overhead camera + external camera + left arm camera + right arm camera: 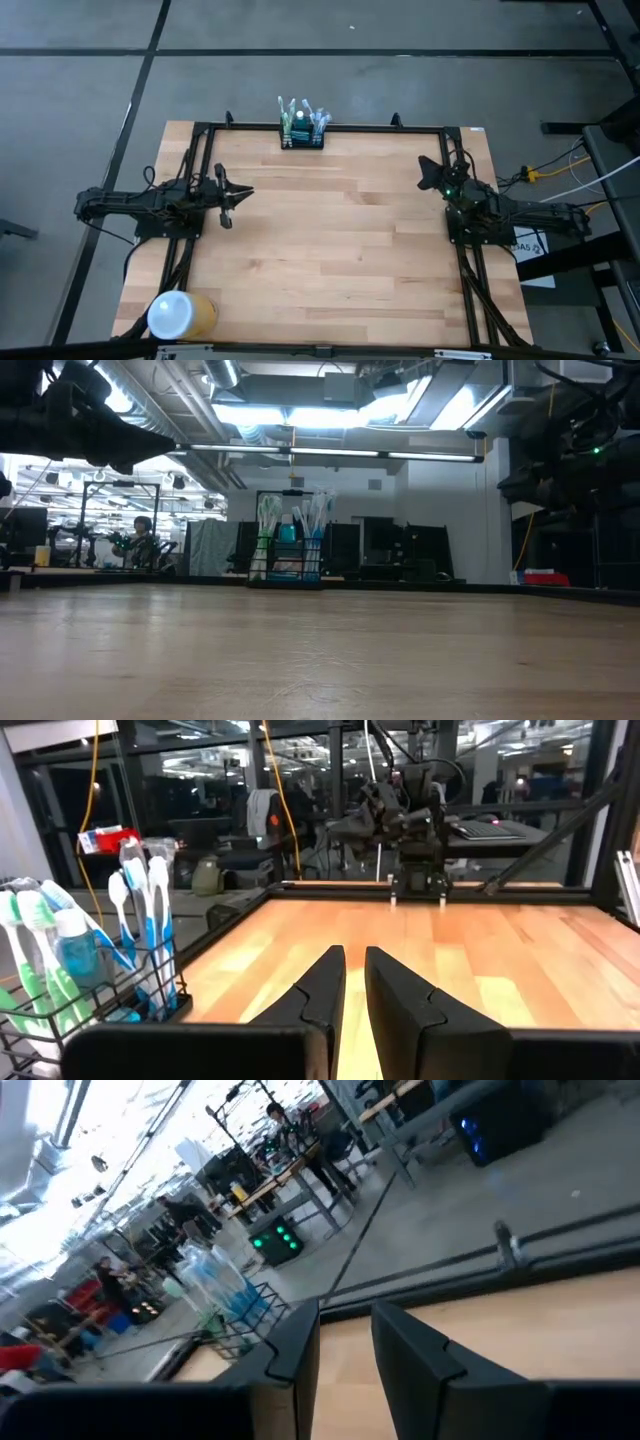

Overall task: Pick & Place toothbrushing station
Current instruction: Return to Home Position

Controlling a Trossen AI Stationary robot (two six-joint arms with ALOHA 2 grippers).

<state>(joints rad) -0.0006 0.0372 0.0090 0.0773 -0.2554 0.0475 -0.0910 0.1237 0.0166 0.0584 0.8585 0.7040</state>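
The bench (330, 250) is smooth, pale wooden planking, edged by black rails (372, 127). The toothbrushing station (302, 136), a small black wire rack, stands upright at the bench's 12 o'clock edge, packed with green, blue and white toothbrushes (148, 910). The left claw (247, 192) hangs at 9 o'clock and the right claw (426, 172) at 3 o'clock, both released with a narrow gap, holding nothing. Open wood lies between them. A white-and-yellow cylinder (180, 314) lies at 7 o'clock, near the corner.
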